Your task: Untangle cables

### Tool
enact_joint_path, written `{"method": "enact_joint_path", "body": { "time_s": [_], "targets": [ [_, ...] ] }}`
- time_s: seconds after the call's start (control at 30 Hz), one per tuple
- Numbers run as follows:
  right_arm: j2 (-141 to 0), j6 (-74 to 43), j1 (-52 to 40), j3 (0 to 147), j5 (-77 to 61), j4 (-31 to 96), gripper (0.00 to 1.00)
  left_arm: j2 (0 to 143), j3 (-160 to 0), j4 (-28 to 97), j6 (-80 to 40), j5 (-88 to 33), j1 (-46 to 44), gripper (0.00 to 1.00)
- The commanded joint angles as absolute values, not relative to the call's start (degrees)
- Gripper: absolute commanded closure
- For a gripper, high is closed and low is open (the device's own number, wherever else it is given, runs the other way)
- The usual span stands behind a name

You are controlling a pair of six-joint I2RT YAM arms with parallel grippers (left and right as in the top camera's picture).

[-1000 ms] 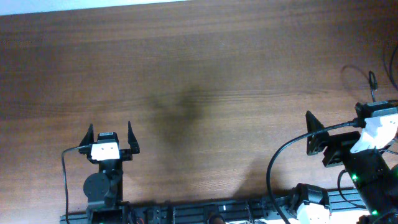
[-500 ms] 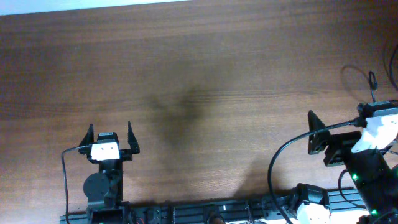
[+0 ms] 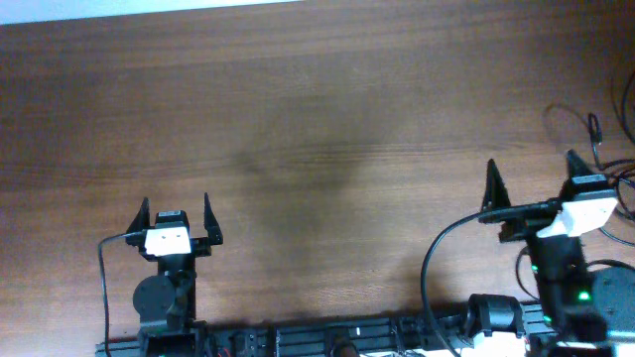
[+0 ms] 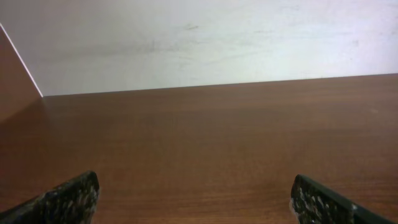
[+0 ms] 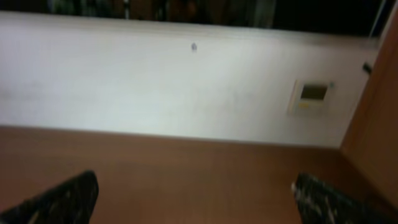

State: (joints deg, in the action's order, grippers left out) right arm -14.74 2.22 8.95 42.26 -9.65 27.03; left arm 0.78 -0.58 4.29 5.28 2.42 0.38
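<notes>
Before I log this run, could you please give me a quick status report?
Left gripper, right gripper: jaws open, empty. Cables lie at table's right edge, just beyond right gripper, untouched. Nothing seen in the way.

A dark brown, wood-grained desk (image 3: 298,99) fills almost the whole overhead frame. At the right edge of the frame, toward the upper right, thin black cables (image 3: 593,128) lie in loose loops directly on the wood.

Two hands: left hand (image 3: 176,202), right hand (image 3: 531,162). One table (image 3: 317,99). One visible loop of cables (image 3: 593,127), total unclear.
</notes>
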Motion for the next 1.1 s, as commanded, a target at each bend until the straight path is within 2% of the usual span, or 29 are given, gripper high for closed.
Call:
{"method": "enact_joint_path", "body": {
  "time_s": [0.0,0.13,0.27,0.6,0.87,1.07],
  "targets": [
    [-7.6,-8.4,8.3,30.0,-8.3,17.2,0.01,0.3,-0.5,4.6,4.8,3.0,0.1,0.01],
    [-0.9,-10.7,6.3,18.8,-8.3,4.1,0.01,0.3,-0.5,4.6,4.8,3.0,0.1,0.01],
    [-0.4,-11.0,3.8,11.8,-8.1,-6.3,0.01,0.4,-0.5,4.6,4.8,3.0,0.1,0.01],
    [-0.4,-11.1,2.8,5.5,-4.2,-7.6,0.01,0.4,-0.5,4.6,4.8,3.0,0.1,0.01],
    [-0.3,-11.0,-4.3,1.2,-0.5,-9.2,0.01,0.4,-0.5,4.6,4.8,3.0,0.1,0.01],
    [-0.2,-11.2,-4.4,0.3,0.8,-6.3,0.01,0.4,-0.5,4.6,4.8,2.9,0.1,0.01]
  ]
}}
